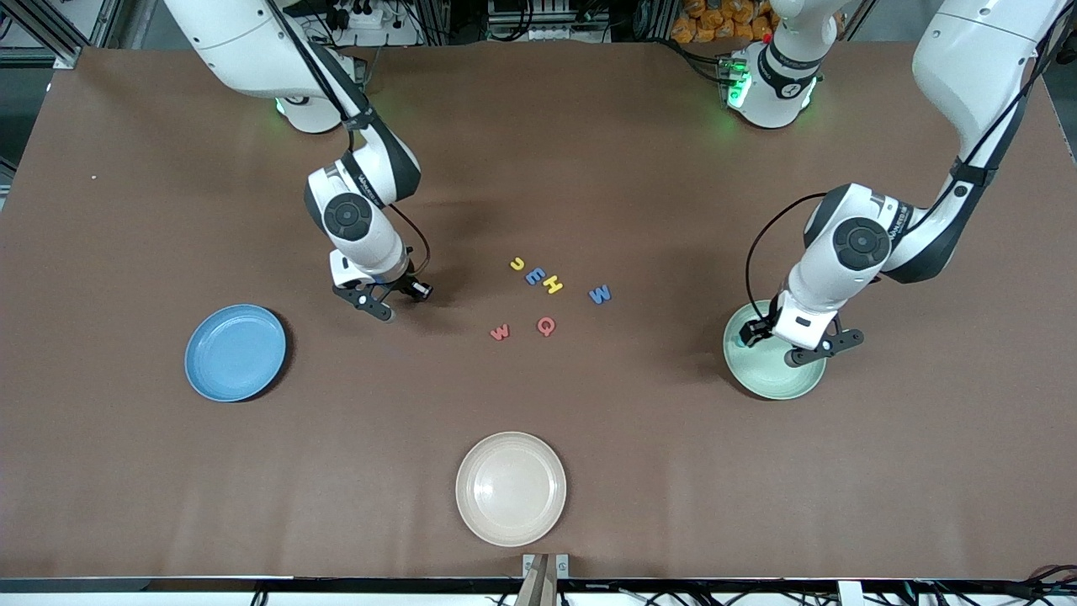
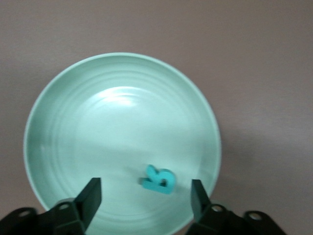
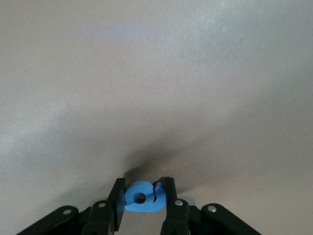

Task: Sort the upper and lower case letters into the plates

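Left pincer (image 2: pixel 145 198) spread wide, pointing down, right pincer (image 3: pixel 142 198) low, fingers pinched close

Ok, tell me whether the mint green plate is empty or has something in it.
Not empty: the mint green plate holds one teal letter, lying flat in it, with the left gripper open above.

Six letters (image 1: pixel 551 293) mid-table, teal letter (image 2: pixel 158 179) flat in mint plate (image 1: pixel 799 384), blue letter (image 3: pixel 143 197) gripped, blue plate (image 1: pixel 236 353) empty

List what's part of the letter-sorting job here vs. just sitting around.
Job: blue plate; mint plate with teal letter in it; six letters on table; blue letter in right gripper; left gripper.
Idle: cream plate.
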Tool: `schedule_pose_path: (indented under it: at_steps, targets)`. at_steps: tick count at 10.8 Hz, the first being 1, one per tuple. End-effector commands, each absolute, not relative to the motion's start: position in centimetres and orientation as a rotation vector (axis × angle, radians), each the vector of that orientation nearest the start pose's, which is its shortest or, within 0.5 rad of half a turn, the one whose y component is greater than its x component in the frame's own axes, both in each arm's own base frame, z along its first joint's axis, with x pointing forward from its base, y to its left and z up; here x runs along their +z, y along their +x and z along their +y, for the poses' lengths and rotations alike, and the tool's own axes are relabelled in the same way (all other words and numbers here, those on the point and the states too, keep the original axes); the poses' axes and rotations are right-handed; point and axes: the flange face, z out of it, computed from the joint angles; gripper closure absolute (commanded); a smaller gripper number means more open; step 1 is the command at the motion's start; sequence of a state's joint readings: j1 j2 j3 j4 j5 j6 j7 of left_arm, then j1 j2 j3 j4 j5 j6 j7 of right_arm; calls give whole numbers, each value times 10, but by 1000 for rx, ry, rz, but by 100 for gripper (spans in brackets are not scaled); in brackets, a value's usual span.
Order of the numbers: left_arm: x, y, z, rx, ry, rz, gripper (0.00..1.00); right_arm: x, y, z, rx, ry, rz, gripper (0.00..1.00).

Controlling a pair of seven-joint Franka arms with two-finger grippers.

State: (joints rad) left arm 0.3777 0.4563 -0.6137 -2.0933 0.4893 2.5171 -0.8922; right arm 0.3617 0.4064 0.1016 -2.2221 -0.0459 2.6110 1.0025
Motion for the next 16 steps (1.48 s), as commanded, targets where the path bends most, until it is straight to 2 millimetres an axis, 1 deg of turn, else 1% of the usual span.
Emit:
schedule_pose_path:
  at_steps: [1, 2, 3, 4, 5, 6, 7, 8, 9, 10, 11, 12, 13, 14, 16]
  targets:
    - [273, 575, -201, -177, -3085, -565, 0, 235, 514, 206, -53, -3038, 720, 100]
    - [282, 577, -231, -180, -3076, -674, 0, 248, 530, 173, -96, -3042, 685, 100]
    - [281, 574, -268, -166, -3086, -750, 0, 255, 546, 138, -128, -3061, 608, 100]
    - [277, 573, -292, -138, -3086, -806, 0, 262, 563, 102, -159, -3075, 542, 100]
    - [273, 567, -320, -120, -3088, -861, 0, 266, 576, 62, -181, -3089, 480, 100]
    - [266, 560, -346, -94, -3088, -912, 0, 268, 583, 25, -194, -3109, 398, 100]
    - [257, 551, -368, -67, -3082, -947, 0, 261, 586, -3, -183, -3128, 323, 100]
    - [240, 536, -389, -24, -3065, -977, 0, 259, 592, -30, -187, -3137, 300, 100]
    - [227, 521, -404, -2, -3044, -993, 0, 251, 596, -53, -179, -3145, 267, 88]
    - [214, 508, -415, 4, -3022, -980, 0, 246, 598, -68, -173, -3150, 248, 49]
    - [204, 494, -428, 3, -3006, -967, 0, 246, 597, -69, -168, -3150, 245, 0]
    - [197, 483, -434, 10, -2997, -946, 0, 245, 597, -64, -166, -3151, 231, 0]
    - [189, 478, -431, 27, -2986, -936, 0, 244, 597, -57, -147, -3152, 216, 0]
    - [185, 475, -430, 35, -2981, -927, 0, 241, 596, -47, -123, -3153, 202, 0]
    - [176, 471, -419, 53, -2963, -908, 0, 232, 594, -19, -94, -3152, 167, 0]
